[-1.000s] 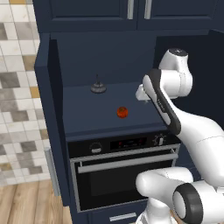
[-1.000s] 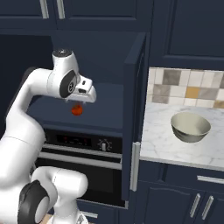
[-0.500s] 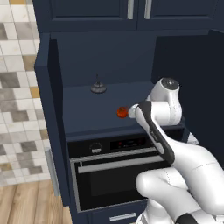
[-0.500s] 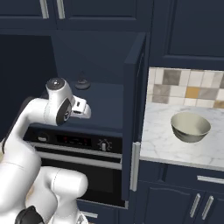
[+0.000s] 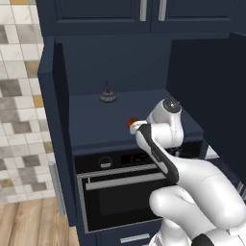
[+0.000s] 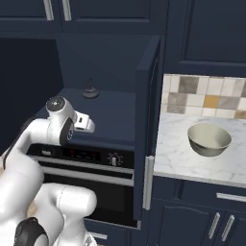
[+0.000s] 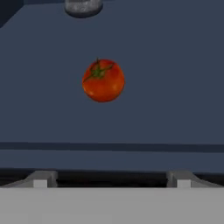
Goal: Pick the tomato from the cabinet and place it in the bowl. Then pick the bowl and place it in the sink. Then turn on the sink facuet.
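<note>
- My fingers show as two small tips at the bottom of the hand view. They are spread wide with nothing between them.
- My gripper sits near the front edge of the shelf, and I think the step now is reaching for the tomato.
- The tomato rests on the shelf at about 12 o'clock from my gripper, a little toward 11, and not touching it.
- I should slide in low and straight until one finger is on each side of the tomato, then squeeze softly, because a round ball may roll away.
- A small grey lid sits farther back in the cabinet; I must not bump it.
- The bowl waits on the white surface off to the right.
</note>
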Robot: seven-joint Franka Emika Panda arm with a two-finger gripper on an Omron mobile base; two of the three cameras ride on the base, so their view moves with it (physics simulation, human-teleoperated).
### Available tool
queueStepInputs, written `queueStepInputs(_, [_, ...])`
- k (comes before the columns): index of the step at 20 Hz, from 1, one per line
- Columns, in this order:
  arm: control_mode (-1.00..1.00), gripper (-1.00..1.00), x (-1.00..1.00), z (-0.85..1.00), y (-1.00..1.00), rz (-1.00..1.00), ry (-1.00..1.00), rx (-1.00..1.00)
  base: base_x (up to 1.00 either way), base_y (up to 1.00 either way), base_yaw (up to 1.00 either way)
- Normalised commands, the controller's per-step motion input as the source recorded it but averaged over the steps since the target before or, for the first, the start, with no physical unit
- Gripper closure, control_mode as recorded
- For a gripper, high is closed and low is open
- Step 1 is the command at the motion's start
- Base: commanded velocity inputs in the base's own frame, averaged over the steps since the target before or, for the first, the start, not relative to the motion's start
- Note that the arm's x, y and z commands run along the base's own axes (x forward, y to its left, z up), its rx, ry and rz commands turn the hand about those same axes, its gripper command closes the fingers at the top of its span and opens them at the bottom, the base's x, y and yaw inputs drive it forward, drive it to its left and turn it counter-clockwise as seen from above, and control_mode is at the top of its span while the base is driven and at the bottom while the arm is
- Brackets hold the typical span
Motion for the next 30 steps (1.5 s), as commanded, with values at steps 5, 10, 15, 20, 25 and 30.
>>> queueStepInputs(5, [-1.0,-1.0,0.47,0.0,0.12,0.0,0.06,0.0,0.0,0.0,0.0])
queueStepInputs(10, [-1.0,-1.0,0.41,0.0,0.0,0.0,0.06,0.0,0.0,0.0,0.0])
queueStepInputs(15, [-1.0,-1.0,0.39,0.0,0.0,0.0,0.04,0.0,0.0,0.0,0.0])
queueStepInputs(20, [-1.0,-1.0,0.18,-0.07,0.02,0.0,0.0,0.0,0.0,0.0,0.0])
queueStepInputs(25, [-1.0,-1.0,0.02,-0.18,0.03,0.0,0.0,0.0,0.0,0.0,0.0])
queueStepInputs(30, [-1.0,-1.0,0.22,-0.16,0.07,0.0,0.0,0.0,0.0,0.0,0.0])
